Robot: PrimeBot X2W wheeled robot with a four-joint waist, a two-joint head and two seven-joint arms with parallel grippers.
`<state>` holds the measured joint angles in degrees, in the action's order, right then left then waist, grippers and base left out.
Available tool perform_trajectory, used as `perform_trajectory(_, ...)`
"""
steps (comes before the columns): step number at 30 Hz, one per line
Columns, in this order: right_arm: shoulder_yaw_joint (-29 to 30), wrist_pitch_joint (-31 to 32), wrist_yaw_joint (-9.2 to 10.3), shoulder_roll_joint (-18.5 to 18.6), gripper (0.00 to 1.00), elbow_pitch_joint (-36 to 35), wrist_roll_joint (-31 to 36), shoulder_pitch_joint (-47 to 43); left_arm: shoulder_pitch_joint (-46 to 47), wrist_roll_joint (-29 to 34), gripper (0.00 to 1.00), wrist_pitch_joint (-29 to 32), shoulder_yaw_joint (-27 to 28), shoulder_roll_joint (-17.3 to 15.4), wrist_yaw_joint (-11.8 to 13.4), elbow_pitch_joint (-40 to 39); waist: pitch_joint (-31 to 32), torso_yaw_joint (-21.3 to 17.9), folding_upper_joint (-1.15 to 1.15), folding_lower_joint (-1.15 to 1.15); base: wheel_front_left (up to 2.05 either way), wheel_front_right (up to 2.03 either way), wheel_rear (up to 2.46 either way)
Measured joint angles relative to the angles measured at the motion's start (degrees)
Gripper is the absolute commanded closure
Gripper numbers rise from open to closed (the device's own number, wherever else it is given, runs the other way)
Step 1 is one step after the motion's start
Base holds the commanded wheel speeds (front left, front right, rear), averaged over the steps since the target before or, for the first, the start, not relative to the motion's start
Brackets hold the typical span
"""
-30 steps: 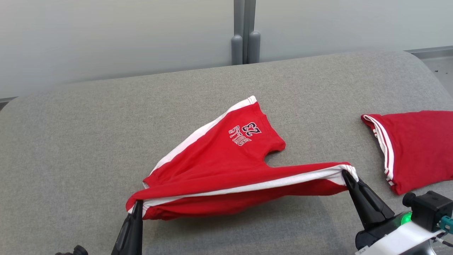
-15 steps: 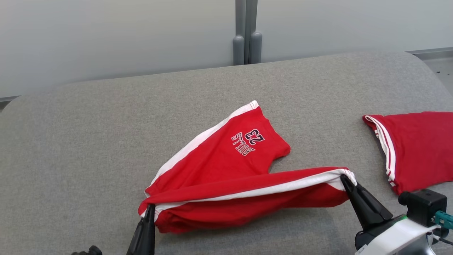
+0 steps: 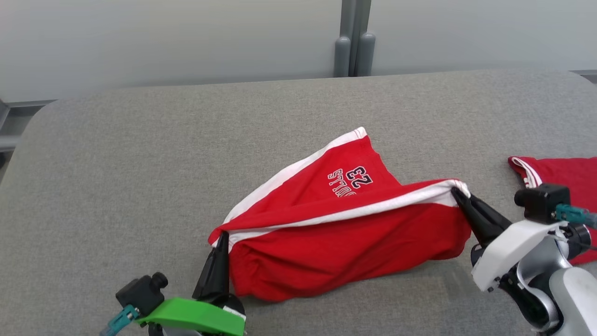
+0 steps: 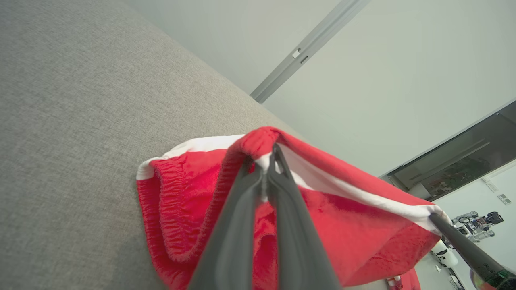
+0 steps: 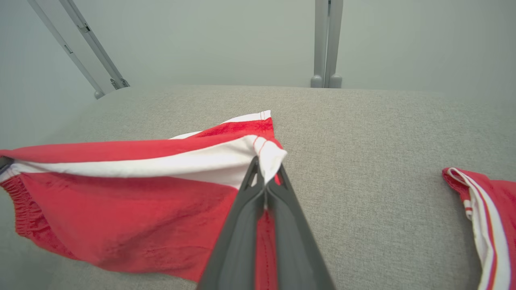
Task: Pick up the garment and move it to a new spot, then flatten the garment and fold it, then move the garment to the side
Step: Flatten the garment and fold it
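We log the red shorts (image 3: 340, 242) just below the middle of the grey padded table (image 3: 140, 163), toward 5 o'clock in the head view. The near layer is lifted and stretched between two grips. We cannot tell whether its lower edge touches the table. The far leg, bearing the printed number 23 (image 3: 359, 175), lies on the table toward 12 o'clock.

The left gripper (image 3: 224, 234), at 8 o'clock of the shorts, has its jaws pinched tight on the elastic waistband corner. The right gripper (image 3: 454, 191), at 2 o'clock, has its jaws pinched on the white hem corner. A white stripe (image 3: 345, 215) runs taut between them.

A second red garment (image 3: 559, 175) lies at 3 o'clock, apart from the shorts. Two grey posts (image 3: 354, 46) stand at 12 o'clock beyond the table.
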<state>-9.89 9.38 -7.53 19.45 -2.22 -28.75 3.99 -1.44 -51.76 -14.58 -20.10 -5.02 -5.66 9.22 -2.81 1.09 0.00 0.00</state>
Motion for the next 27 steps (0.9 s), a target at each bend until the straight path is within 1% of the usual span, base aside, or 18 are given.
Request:
perform_trajectory(6,-2.74,2.90,-0.01,2.49,1.00,7.13,-2.23,10.15,7.67,0.60,1.00,0.45,-1.32,1.27,2.53,6.32,-1.54,2.35,0.00,0.00,0.00,0.00,0.00)
perform_trajectory(10,-5.21,3.69,-0.01,2.98,1.00,13.66,-4.76,17.20,11.76,0.65,1.00,0.66,-1.88,1.78,4.49,11.22,-2.78,3.96,0.00,0.00,0.00,0.00,0.00)
perform_trajectory(13,-7.95,4.00,-0.01,3.20,1.00,18.76,-6.58,22.41,14.27,0.45,1.00,0.99,-2.50,1.96,5.45,14.48,-3.78,5.16,0.00,0.00,0.00,0.00,0.00)
perform_trajectory(18,-13.81,4.43,0.00,3.44,1.00,26.98,-10.00,29.89,17.83,0.12,1.00,0.99,-3.87,2.04,6.64,17.77,-5.37,7.18,0.00,0.00,0.00,0.00,0.00)
perform_trajectory(26,-21.82,3.93,0.00,3.81,1.00,38.62,-15.48,38.73,21.82,-1.25,1.00,1.94,-7.27,2.10,7.25,19.90,-7.59,9.83,0.00,0.00,0.00,0.00,0.00)
perform_trajectory(27,-23.68,3.59,0.01,3.97,1.00,40.84,-16.49,40.28,22.50,-1.60,1.00,1.98,-8.17,2.11,7.32,20.02,-8.09,10.25,0.00,0.01,0.00,0.00,0.00)
